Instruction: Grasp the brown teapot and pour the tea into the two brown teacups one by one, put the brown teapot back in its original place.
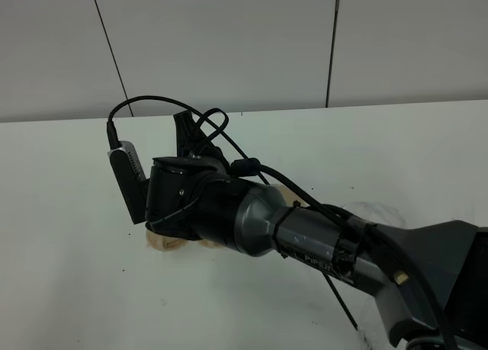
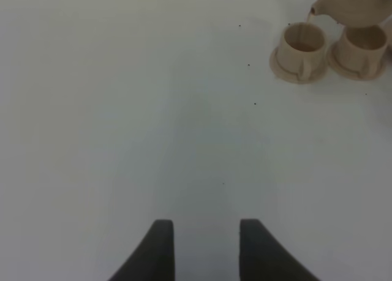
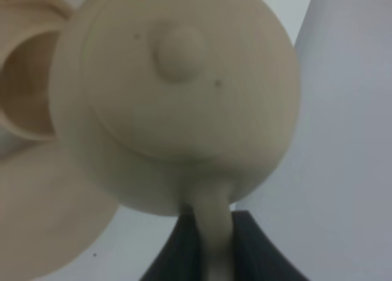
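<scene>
The brown teapot (image 3: 177,97) hangs tilted above the two brown teacups, its loop handle (image 3: 211,232) pinched in my right gripper (image 3: 211,247), which is shut on it. In the left wrist view the teapot (image 2: 355,5) points its spout over the nearer-left teacup (image 2: 301,45). The other teacup (image 2: 364,45) stands right beside it, each on its own saucer. My left gripper (image 2: 205,250) is open over bare table, far from the cups. In the high view my right arm (image 1: 229,213) hides the teapot and both cups.
A sliver of a cup's saucer (image 1: 169,242) shows under my right wrist. A beige patch (image 1: 286,194) peeks out behind the forearm; I cannot tell what it is. A wide beige saucer (image 3: 43,213) lies below the teapot. White table (image 1: 69,289) all around.
</scene>
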Available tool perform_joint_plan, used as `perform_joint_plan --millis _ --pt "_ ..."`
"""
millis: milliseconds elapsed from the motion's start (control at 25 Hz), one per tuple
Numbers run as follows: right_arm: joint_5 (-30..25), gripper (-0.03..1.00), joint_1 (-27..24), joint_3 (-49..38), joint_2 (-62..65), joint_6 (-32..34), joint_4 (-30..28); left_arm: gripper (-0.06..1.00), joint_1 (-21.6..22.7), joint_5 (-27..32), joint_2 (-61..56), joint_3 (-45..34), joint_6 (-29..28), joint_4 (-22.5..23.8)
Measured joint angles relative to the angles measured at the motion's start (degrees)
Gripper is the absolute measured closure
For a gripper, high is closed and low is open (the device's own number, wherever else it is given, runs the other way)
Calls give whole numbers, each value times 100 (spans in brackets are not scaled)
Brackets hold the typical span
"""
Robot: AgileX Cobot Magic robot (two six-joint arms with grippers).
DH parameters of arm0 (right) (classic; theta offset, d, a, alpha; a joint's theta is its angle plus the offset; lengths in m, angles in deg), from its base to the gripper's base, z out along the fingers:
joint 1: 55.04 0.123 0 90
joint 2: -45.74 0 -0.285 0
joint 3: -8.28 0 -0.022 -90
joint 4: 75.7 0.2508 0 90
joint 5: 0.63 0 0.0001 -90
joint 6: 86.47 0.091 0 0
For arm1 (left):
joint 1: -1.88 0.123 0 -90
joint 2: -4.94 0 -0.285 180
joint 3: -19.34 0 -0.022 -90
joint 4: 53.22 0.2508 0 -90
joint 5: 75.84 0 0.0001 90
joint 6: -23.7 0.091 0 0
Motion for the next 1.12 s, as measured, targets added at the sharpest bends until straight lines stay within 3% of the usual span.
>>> perform_joint_plan --millis 320,1120 --pt "10 87 91 -157 -2 311 -344 62 0 0 0 0 0 0" --pt "-43 87 102 -157 -2 333 -373 62 0 0 0 0 0 0"
